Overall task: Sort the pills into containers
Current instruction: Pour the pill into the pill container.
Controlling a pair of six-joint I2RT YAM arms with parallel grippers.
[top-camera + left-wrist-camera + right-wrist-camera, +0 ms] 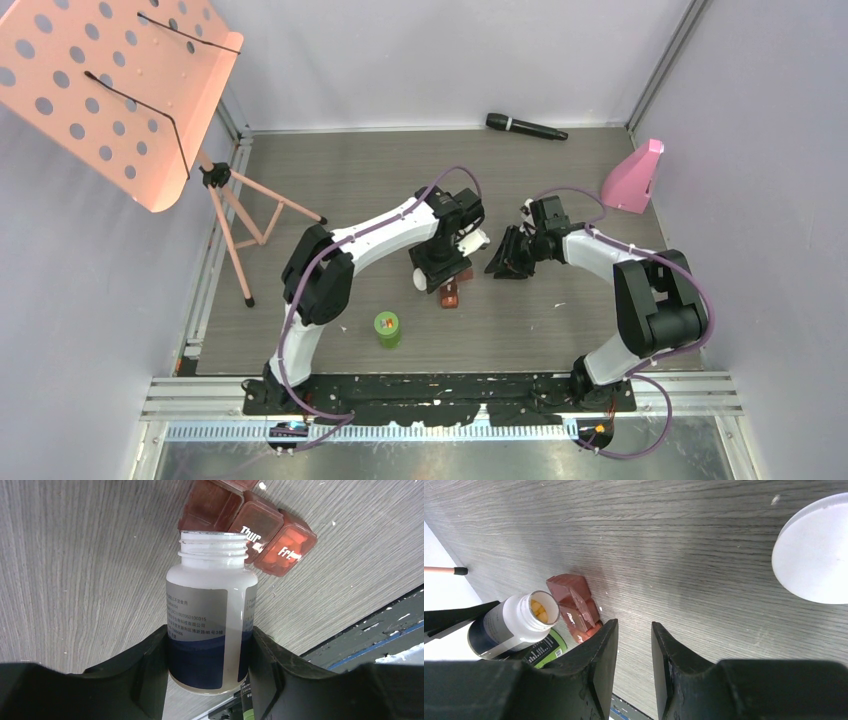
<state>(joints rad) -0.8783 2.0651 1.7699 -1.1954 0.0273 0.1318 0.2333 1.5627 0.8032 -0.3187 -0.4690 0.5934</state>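
**Uncapped bottle tipped over the pill case: spill risk**

The white bottle [210, 615], uncapped, is clenched between the left jaws and held tilted. Its mouth is just above the brown case [250, 525], which lies on the surface [75, 580]. Yellow pills [539, 609] can be seen at its neck. The right jaws are parted, with nothing between them. If the bottle is tipped too far, several pills could be poured at once and scattered past the case, and the case could be knocked aside.

top: overhead, far | wrists: near, facing table [350, 180] — both share white bottle [210, 610]
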